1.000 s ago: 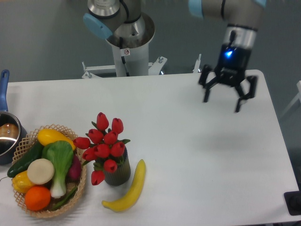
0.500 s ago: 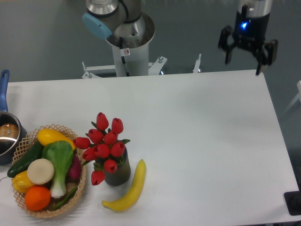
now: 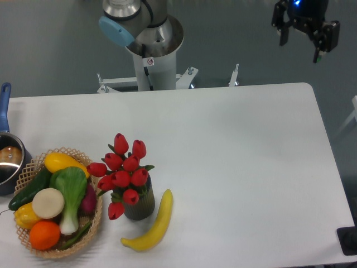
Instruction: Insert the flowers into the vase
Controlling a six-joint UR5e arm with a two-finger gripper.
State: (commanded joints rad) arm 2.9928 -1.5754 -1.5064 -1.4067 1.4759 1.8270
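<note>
hand [image 3: 302, 40]: fingers spread, empty | high beyond table's far right corner | flowers [image 3: 121, 170]: in vase [image 3: 140, 205]

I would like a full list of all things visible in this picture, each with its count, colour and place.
flowers: one bunch of tulip buds, red with green stems, standing in the vase
vase: one, dark grey, ribbed, front left of the table
banana: one, yellow, lying just right of the vase
wicker basket: one, tan, front left, full of produce
bok choy: one, green and white, in the basket
orange: one, orange, at the basket's front
pot: one, metal with blue handle, left edge, partly cut off
table: one, white
robot base: one, grey with blue cap, behind the table
pincer: one, black, open, empty, high at top right
</note>
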